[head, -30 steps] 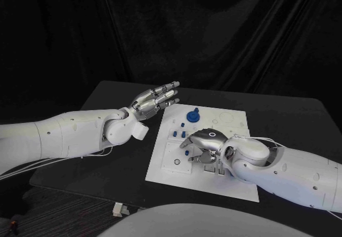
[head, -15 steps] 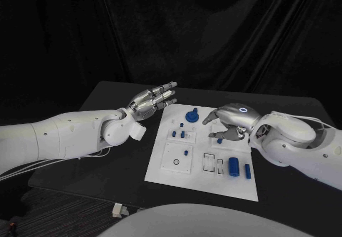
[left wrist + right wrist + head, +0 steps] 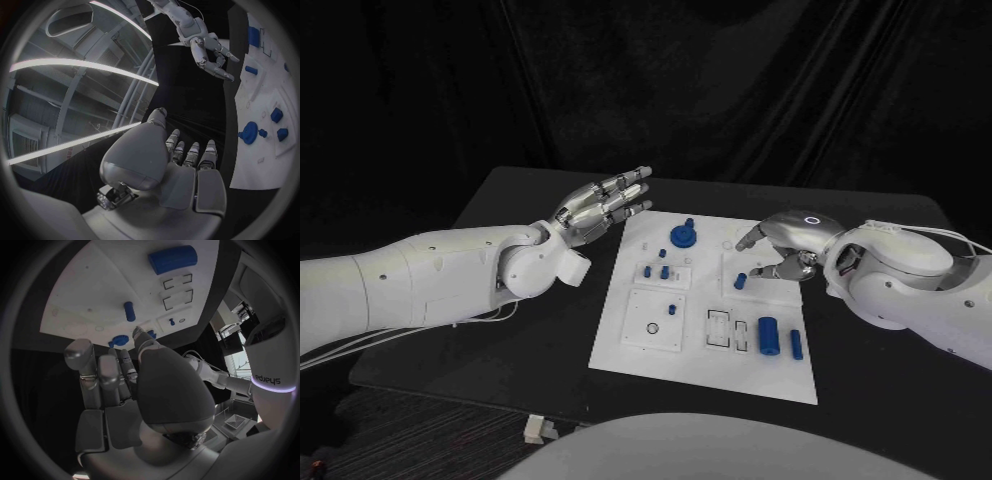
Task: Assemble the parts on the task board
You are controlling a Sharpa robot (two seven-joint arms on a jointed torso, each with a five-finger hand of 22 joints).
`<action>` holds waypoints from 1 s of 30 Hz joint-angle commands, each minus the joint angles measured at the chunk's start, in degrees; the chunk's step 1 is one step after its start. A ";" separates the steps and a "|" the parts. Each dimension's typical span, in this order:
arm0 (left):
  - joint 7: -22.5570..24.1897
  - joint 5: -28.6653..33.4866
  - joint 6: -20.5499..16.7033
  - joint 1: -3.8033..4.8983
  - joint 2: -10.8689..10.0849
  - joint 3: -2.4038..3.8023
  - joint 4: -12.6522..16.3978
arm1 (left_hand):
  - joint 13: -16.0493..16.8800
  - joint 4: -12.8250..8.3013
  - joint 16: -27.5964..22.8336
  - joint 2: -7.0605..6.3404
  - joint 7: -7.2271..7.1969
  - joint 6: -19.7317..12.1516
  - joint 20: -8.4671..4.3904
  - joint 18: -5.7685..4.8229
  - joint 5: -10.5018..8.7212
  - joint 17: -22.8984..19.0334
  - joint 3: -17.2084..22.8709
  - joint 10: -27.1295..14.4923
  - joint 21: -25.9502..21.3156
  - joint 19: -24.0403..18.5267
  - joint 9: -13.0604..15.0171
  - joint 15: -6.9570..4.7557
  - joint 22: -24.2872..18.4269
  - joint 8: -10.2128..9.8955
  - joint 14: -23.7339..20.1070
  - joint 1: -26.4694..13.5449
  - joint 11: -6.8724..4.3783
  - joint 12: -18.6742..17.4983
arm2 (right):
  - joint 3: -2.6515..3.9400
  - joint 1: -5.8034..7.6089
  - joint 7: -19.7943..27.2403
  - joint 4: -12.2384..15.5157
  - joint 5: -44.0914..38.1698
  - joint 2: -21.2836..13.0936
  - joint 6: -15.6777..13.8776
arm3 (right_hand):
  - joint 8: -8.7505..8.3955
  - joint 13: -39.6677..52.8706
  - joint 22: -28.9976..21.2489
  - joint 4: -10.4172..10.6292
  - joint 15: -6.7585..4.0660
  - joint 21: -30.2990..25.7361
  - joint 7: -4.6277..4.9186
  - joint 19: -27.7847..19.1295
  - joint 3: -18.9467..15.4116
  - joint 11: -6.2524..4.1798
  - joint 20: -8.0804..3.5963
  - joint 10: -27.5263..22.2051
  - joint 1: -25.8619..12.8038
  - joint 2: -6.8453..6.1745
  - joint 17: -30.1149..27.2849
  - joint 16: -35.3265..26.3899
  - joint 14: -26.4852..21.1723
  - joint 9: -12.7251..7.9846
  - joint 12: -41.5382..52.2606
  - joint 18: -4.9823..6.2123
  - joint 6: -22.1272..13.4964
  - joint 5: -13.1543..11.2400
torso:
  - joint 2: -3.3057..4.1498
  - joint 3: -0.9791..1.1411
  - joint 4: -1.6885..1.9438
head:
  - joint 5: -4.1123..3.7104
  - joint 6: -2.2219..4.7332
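Blue cylinder (image 3: pixel 767 335) now lies free at the task board (image 3: pixel 629 352)'s near right. The right hand (image 3: pixel 783 245) has moved to hover over the board's right side, fingers loosely apart and empty. The left hand (image 3: pixel 603 205) stays open beside the board.

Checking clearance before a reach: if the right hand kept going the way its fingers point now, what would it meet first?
Probably the small blue peg standing on the white task board, just beyond the silver right hand; depth is unclear.

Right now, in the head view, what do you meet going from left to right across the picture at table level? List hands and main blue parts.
left hand → round blue knob part → small blue peg → right hand
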 commanded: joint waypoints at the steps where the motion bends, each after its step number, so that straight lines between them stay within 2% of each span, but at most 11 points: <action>1: 0.56 0.23 0.38 -0.12 0.05 0.05 0.11 | 0.07 -0.25 0.29 0.34 0.15 0.37 0.47 0.91 0.23 0.09 -0.07 -0.06 0.31 0.11 0.07 0.48 0.07 0.31 0.09 -0.01 0.47 0.25 | 0.05 -1.00 -1.50 -1.05 -0.24 0.68 2.28 | 0.28 -0.01 5.67 0.34 -0.09 0.31 -0.44 0.33 -0.05 -0.10 -0.06 0.50 0.17 -0.01 0.06 0.20 0.38 -0.06 0.38 0.76 0.13 -0.17 | 0.13 0.11 0.03 | 0.06 -0.01; 3: 0.56 0.24 0.38 -0.14 0.02 0.05 0.14 | 0.07 -0.25 0.29 0.34 0.15 0.37 0.47 0.91 0.23 0.09 -0.07 -0.06 0.31 0.11 0.07 0.48 0.07 0.31 0.09 -0.01 0.47 0.25 | 0.05 -1.56 -1.22 -1.82 -0.30 1.17 2.36 | 0.39 -0.03 5.67 0.29 -0.15 0.29 -0.43 0.35 -0.03 -0.18 -0.11 0.76 0.23 0.11 0.11 0.24 0.42 -0.03 0.47 0.77 0.40 -0.15 | 0.25 0.23 0.04 | 0.10 -0.01; 6: 0.54 0.24 0.37 -0.16 -0.07 0.05 0.20 | 0.07 -0.25 0.29 0.34 0.15 0.37 0.47 0.91 0.23 0.09 -0.07 -0.06 0.31 0.11 0.07 0.48 0.07 0.31 0.09 -0.01 0.47 0.25 | 0.05 -2.06 -0.90 -2.63 -0.35 1.69 2.32 | 0.62 -0.05 5.72 0.19 -0.32 0.53 -0.37 0.49 -0.08 -0.39 -0.24 1.61 0.18 0.33 0.16 0.29 0.52 0.02 0.77 0.74 1.00 -0.18 | 0.30 0.26 0.03 | 0.15 -0.01; 10: 0.46 0.24 0.40 -0.18 -0.21 0.05 0.25 | 0.07 -0.25 0.29 0.34 0.15 0.37 0.47 0.91 0.23 0.09 -0.07 -0.06 0.31 0.11 0.07 0.48 0.07 0.31 0.09 -0.01 0.47 0.25 | 0.05 -2.81 -0.30 -3.60 -0.39 2.36 2.09 | 0.97 -0.10 5.88 -0.26 -0.75 1.20 0.92 0.86 -0.17 -0.92 -0.62 3.78 0.08 0.81 0.51 0.52 0.85 0.07 1.34 0.64 2.11 -0.22 | 0.31 0.20 0.07 | 0.14 -0.01; 14: 0.41 0.23 0.52 -0.22 -0.22 0.05 0.18 | 0.07 -0.25 0.29 0.34 0.15 0.37 0.47 0.91 0.23 0.09 -0.07 -0.06 0.31 0.11 0.07 0.48 0.07 0.31 0.09 -0.01 0.47 0.25 | 0.05 -3.47 0.53 -4.29 -0.40 2.94 1.25 | 1.22 -0.16 6.04 -0.87 -1.14 1.87 1.67 1.20 -0.15 -1.37 -0.98 5.66 0.14 1.25 0.93 0.74 1.20 0.09 1.53 0.53 3.06 0.06 | 0.30 0.19 0.09 | 0.06 -0.01; 18: 0.34 0.23 0.65 -0.26 -0.16 0.05 0.14 | 0.07 -0.30 0.30 0.37 0.20 0.44 0.53 0.92 0.38 0.09 -0.07 -0.05 0.32 0.14 0.08 0.53 0.08 0.36 0.09 -0.05 0.52 0.25 | 0.05 -3.94 1.22 -4.84 -0.41 3.45 0.45 | 1.49 -0.18 6.15 -1.53 -1.41 2.32 1.79 1.45 0.09 -1.66 -1.24 7.01 0.49 1.63 1.17 0.86 1.43 0.17 1.48 0.44 3.99 0.79 | 0.22 0.16 0.10 | 0.05 -0.01; 20: 0.23 0.23 0.77 -0.28 -0.09 0.05 0.12 | 0.09 -0.38 0.31 0.52 0.31 0.63 0.61 0.93 0.48 0.10 0.01 -0.04 0.35 0.20 0.10 0.59 0.16 0.44 0.11 -0.03 0.63 0.32 | 0.05 -4.24 1.63 -5.25 -0.41 3.82 0.08 | 2.29 -0.27 6.26 -3.02 -1.86 2.72 2.41 1.68 1.63 -2.08 -1.67 9.47 2.05 2.17 1.42 0.94 1.70 0.49 0.95 0.36 6.42 3.89 | 0.22 0.16 0.09 | 0.03 -0.01; 22: 0.13 0.23 0.86 -0.30 -0.05 0.05 0.10 | 0.09 -0.45 0.32 0.58 0.40 0.78 0.66 0.93 0.50 0.10 0.05 -0.03 0.35 0.22 0.12 0.62 0.16 0.50 0.11 -0.02 0.72 0.35 | 0.05 -4.41 1.92 -5.49 -0.41 4.05 -0.17 | 2.61 -0.30 6.37 -3.35 -1.95 3.14 2.58 1.84 2.42 -2.18 -1.80 10.40 2.37 2.22 1.53 0.98 1.80 0.65 0.41 0.28 7.50 4.67 | 0.22 0.15 0.08 | 0.01 -0.01; 25: -0.02 0.23 1.02 -0.34 0.01 0.05 0.04 | 0.13 -0.59 0.33 0.69 0.62 1.12 0.77 0.93 0.51 0.10 0.13 0.01 0.37 0.26 0.16 0.71 0.19 0.65 0.11 -0.01 0.97 0.49 | 0.05 -4.74 2.78 -5.84 -0.41 4.37 -1.21 | 2.76 -0.31 6.39 -3.41 -2.04 3.24 2.57 1.89 3.05 -2.26 -1.87 11.30 2.26 2.10 1.59 1.00 1.89 0.76 -0.20 0.26 8.28 4.72 | 0.21 0.14 0.05 | -0.09 -0.01; 27: -0.12 0.23 1.11 -0.36 0.05 0.05 0.00 | 0.18 -0.74 0.34 0.78 0.82 1.48 0.86 0.94 0.52 0.11 0.19 0.10 0.38 0.30 0.21 0.77 0.20 0.81 0.12 -0.01 1.20 0.73 | 0.05 -4.97 3.23 -5.98 -0.41 4.52 -1.84 | 2.97 -0.35 6.77 -3.04 -2.40 4.87 2.31 2.55 4.12 -2.69 -2.14 13.99 1.72 1.93 2.29 1.36 2.45 0.98 -1.19 0.00 9.58 3.48 | 0.21 0.15 0.04 | -0.19 -0.01; 30: -0.26 0.23 1.20 -0.40 0.08 0.05 -0.07 | 0.23 -0.85 0.37 0.88 0.98 1.81 0.93 0.95 0.53 0.12 0.26 0.18 0.40 0.35 0.25 0.82 0.25 0.95 0.14 -0.02 1.39 0.96 | 0.05 -5.23 3.57 -6.12 -0.41 4.66 -2.25 | 2.87 -0.32 6.97 -2.82 -2.76 5.83 2.02 2.99 5.37 -3.08 -2.49 16.46 1.52 1.52 2.71 1.49 2.89 1.09 -2.66 -0.16 10.37 3.11 | 0.22 0.15 0.04 | -0.18 -0.01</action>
